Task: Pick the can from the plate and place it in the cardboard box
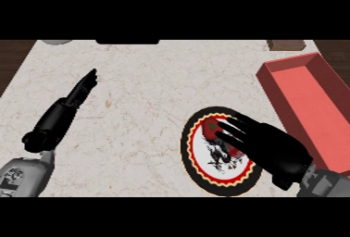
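Marble-like counter [137, 120], perhaps wood-floored surroundings.

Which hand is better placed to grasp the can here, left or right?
Right. The right hand is over the plate, its fingers reaching the red can, with the red box just beside it. The left hand rests open, far across the counter.

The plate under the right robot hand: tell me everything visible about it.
The plate is round, white at its centre with a dark printed motif, ringed by a red band and a black scalloped rim edged in yellow. It lies flat on the marble counter, just left of the red box. The right robot hand hovers over it, hiding part, with a red can beneath its fingers.
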### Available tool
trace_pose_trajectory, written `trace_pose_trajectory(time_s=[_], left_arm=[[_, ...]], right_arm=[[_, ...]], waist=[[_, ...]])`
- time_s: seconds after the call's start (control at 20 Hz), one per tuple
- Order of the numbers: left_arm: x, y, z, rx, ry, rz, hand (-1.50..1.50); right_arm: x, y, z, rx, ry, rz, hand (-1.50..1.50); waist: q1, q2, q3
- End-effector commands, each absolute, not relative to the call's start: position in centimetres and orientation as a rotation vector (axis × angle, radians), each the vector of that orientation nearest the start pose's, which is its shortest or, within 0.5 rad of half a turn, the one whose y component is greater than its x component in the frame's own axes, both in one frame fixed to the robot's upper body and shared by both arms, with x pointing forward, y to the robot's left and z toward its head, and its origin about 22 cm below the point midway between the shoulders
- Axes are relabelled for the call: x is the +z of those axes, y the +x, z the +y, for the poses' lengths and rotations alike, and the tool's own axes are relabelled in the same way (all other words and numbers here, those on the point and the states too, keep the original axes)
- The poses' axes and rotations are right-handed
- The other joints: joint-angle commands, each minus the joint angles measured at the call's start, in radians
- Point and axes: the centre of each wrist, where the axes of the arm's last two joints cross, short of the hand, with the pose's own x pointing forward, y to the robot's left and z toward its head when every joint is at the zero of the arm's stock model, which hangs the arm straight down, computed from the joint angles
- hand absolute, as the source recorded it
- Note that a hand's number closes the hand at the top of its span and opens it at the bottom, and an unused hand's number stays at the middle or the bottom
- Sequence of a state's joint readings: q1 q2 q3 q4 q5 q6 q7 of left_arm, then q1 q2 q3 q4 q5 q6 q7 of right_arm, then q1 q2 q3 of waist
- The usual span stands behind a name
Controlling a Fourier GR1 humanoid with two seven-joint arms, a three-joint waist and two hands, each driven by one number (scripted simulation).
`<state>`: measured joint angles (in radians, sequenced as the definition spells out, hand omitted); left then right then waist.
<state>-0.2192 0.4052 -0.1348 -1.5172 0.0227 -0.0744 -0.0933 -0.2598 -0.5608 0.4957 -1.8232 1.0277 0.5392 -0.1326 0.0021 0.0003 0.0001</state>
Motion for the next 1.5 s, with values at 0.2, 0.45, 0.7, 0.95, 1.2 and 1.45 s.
trace_pose_trajectory(time_s=[0.2,0.45,0.7,0.95,1.2,1.45], left_arm=[[7.3,30.0,28.6,-0.524,0.085,-1.747,0.0],[6.4,30.5,27.1,-0.524,0.107,-1.759,0.0],[7.2,29.5,27.2,-0.52,0.098,-1.749,0.0],[7.4,28.2,26.3,-0.526,0.118,-1.758,0.0],[6.5,28.1,25.4,-0.526,0.122,-1.762,0.0],[8.3,28.9,26.1,-0.548,0.095,-1.749,0.0]], right_arm=[[8.1,25.9,-19.8,2.047,-0.553,-1.326,-1.5],[8.8,27.8,-20.6,2.076,-0.528,-1.309,-1.5],[4.9,25.2,-18.6,2.057,-0.617,-1.269,-1.5],[4.3,28.1,-19.5,2.046,-0.66,-1.269,-1.5],[3.3,27.8,-18.4,2.043,-0.563,-1.254,-1.5],[1.8,28.6,-21.1,2.135,-0.532,-1.392,1.5]], waist=[[-0.002,0.0,0.0],[-0.002,0.001,0.0],[-0.002,-0.001,0.0],[0.001,-0.001,0.0],[-0.001,-0.001,0.0],[0.001,0.0,0.0]])
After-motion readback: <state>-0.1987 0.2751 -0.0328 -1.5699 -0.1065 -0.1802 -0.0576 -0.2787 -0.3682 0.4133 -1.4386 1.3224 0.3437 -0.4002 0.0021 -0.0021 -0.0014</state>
